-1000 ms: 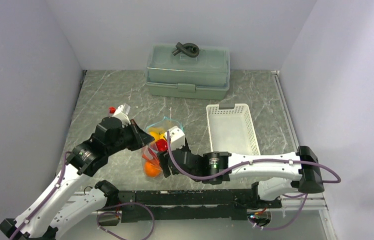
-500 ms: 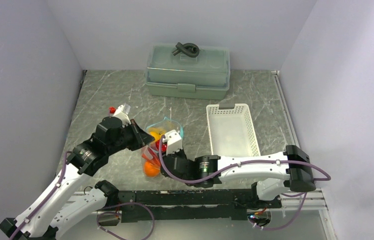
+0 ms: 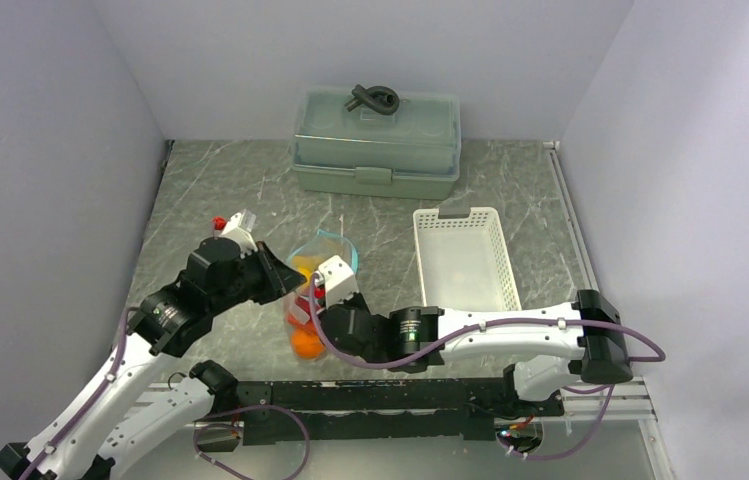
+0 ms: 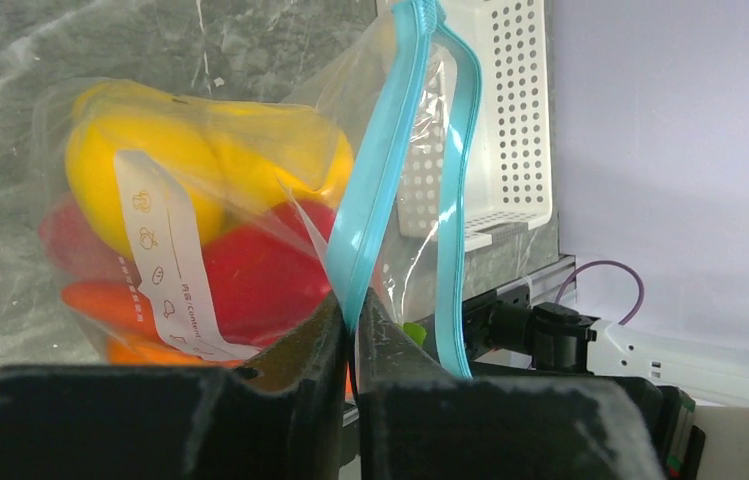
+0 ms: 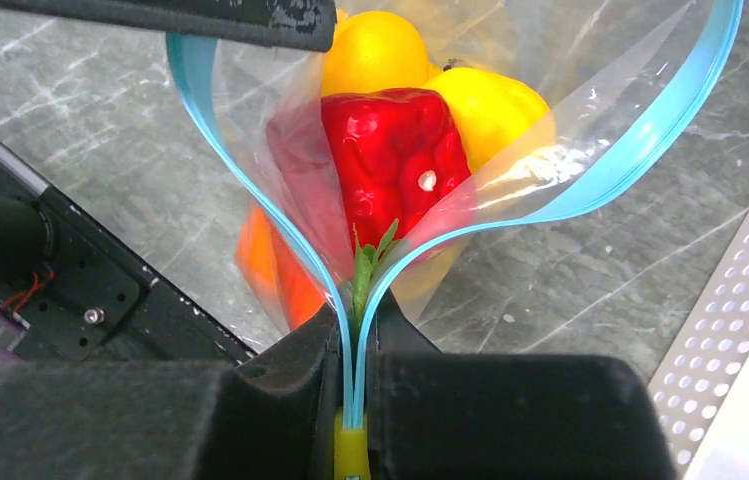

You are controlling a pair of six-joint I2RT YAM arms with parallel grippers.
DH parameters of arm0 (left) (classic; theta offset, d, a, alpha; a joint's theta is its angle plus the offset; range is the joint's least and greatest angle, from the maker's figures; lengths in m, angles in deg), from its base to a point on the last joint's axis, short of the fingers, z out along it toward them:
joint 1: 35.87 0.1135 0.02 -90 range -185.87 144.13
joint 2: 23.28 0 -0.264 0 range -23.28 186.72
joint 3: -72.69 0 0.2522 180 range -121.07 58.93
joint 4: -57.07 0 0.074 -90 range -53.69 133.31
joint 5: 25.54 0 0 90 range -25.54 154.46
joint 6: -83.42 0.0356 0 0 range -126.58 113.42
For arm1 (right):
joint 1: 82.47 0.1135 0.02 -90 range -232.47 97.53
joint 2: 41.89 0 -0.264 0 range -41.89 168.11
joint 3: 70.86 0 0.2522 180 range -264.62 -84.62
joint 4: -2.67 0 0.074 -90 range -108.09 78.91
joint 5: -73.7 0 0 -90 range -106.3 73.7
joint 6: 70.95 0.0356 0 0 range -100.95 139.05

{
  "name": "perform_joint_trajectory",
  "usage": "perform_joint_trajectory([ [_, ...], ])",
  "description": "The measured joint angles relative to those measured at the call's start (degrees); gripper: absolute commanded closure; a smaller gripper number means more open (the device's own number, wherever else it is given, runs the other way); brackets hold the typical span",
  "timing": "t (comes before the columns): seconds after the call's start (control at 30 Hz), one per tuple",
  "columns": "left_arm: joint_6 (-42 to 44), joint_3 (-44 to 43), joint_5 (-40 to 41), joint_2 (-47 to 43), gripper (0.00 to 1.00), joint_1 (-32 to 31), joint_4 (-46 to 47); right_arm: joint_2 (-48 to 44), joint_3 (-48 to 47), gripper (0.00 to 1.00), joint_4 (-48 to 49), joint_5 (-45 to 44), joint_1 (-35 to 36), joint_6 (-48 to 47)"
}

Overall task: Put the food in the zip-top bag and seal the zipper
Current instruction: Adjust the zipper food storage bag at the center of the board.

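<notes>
Clear, soft zip-top bag (image 3: 322, 265) near the table's front edge, between the two arms, held up by its mouth; bulges with glossy toy food (image 5: 375, 50): a lumpy red pepper (image 5: 395, 160), smooth yellow pieces, something orange at the bottom; carries a white printed label on one side; teal-blue zipper (image 5: 640, 150) gaping in a wide loop, pinched together at both ends; left gripper (image 4: 353, 320) holding one side of the open mouth, partway along the strip; right gripper (image 5: 355, 335) clamped on one end, black jaws nearly touching; underneath, grey marbled table (image 3: 210, 190); just right, white perforated basket (image 3: 465, 262); well behind, grey-green lidded box (image 3: 375, 140) with a dark looped handle; all round, plain pale lilac walls (image 3: 50, 150).
</notes>
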Motion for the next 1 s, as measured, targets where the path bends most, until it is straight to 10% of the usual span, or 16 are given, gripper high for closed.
perform_joint_trajectory([
  [0.43,4.02,-6.69,3.65,-1.03,0.38,0.02,-4.61,-7.69,-0.02,1.0,-3.23,7.17,-1.6,-12.55],
  [1.0,25.97,-20.0,-6.82,-1.79,0.14,0.02,-7.26,-15.26,-7.02,1.0,-14.82,29.27,-3.08,-30.23],
])
